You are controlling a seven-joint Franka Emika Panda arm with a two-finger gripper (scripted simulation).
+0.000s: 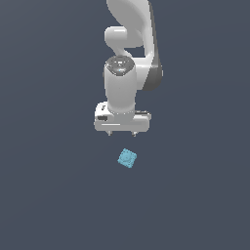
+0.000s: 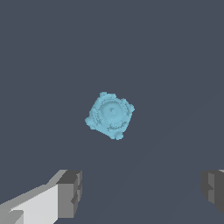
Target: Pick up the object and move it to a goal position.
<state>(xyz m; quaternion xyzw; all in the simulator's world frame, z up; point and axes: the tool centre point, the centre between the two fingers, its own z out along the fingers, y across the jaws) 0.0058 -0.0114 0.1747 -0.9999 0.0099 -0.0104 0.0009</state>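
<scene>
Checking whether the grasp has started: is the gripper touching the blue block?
Apart. In the wrist view the blue block lies alone on the floor, with bare floor between it and both fingers of the open gripper.

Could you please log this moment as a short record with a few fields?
object: light-blue lumpy block, lying on the dark surface, rotated like a diamond
gripper: open, fingers spread wide, nothing between them
relation: gripper apart from the block, not touching it
block in wrist view: lies ahead of the fingers, ridged top visible
grasp: not yet made
</scene>
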